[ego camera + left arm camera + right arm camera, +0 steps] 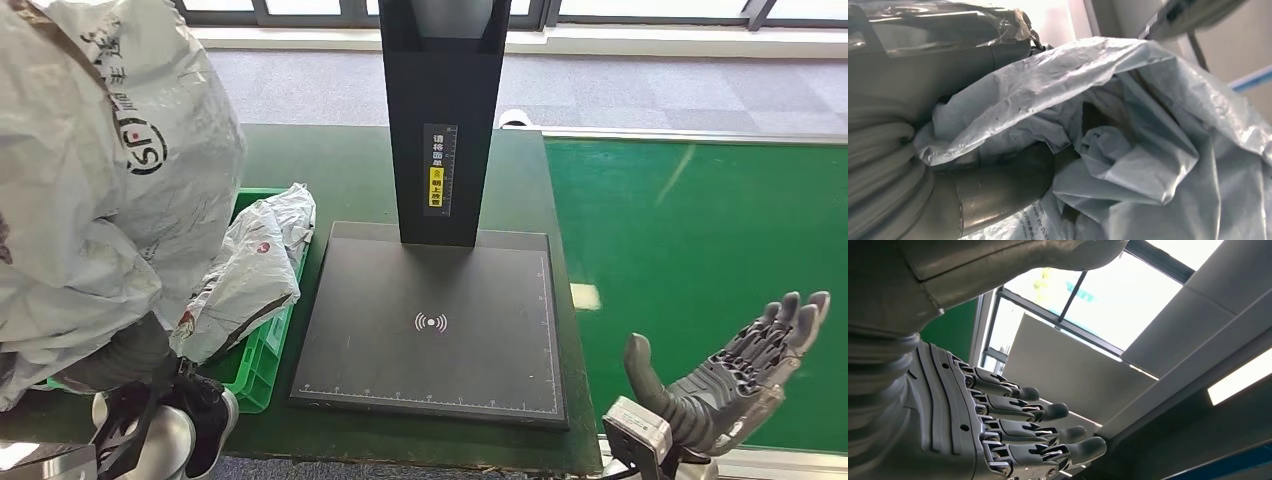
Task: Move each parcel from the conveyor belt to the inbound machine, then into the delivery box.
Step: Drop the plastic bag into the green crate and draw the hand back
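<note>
A large grey plastic parcel point(95, 170) is lifted high at the left of the head view, close to the camera, above the green box. My left hand point(993, 185) holds it, its thumb wrapped by the crumpled grey bag point(1128, 145). The black inbound machine's scan plate point(435, 320) lies in the middle with its dark post point(442, 120) behind it; nothing lies on the plate. My right hand point(735, 370) hovers palm up over the green conveyor belt point(690, 230), fingers point(1048, 412) spread and holding nothing.
A green delivery box point(262, 355) sits left of the plate with another grey parcel point(250, 270) draped over its rim. The dark green table point(330, 170) carries the machine. Grey carpet and window frames lie beyond.
</note>
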{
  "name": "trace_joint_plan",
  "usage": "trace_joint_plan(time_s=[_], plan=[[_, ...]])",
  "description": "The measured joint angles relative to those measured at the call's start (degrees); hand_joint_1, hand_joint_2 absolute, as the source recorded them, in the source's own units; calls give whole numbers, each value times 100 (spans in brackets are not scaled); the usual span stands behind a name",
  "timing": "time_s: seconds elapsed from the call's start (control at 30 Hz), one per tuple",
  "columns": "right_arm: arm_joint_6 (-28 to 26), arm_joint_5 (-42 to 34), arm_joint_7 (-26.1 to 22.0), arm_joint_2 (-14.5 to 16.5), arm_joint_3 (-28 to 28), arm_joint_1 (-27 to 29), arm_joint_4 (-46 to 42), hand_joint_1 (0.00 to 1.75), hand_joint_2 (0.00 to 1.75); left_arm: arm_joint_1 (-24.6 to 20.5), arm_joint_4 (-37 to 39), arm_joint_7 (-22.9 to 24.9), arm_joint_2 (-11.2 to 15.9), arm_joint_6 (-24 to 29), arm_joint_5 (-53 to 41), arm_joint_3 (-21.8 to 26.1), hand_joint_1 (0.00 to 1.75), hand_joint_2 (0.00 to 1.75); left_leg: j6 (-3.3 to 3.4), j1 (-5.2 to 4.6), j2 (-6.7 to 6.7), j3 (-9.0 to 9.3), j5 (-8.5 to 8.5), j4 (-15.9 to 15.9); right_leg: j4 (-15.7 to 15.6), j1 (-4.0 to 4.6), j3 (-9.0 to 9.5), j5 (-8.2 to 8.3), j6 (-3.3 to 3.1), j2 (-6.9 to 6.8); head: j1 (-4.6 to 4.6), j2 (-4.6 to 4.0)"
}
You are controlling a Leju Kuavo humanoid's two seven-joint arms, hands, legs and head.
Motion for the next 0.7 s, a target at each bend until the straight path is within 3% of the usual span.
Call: trace_joint_plan(time_s=[0.27,0.37,0.53,0.7], plan=[[0,60,-1,54,-52,-17,0,0,175,-6,2,0,-17,335,-187,319,175,175,0,0,1,0,0,0,0,0,-2,0,0,0,-1,0],[0,88,1,81,-67,-11,0,0,175,-55,259,0,-179,397,-1160,579,175,175,0,-1,2,0,0,0,-1,-2,-1,0,0,0,-1,0],[0,97,-1,110,-79,60,-2,0,175,-321,1043,0,-754,430,-3361,1551,175,175,0,-4,5,3,0,1,-2,-4,-2,3,3,5,-1,0],[0,108,-1,123,-105,133,-14,0,175,-504,1573,1,-1033,441,-4178,2152,175,175,0,-4,8,5,1,1,-1,-3,-3,4,2,10,0,0]])
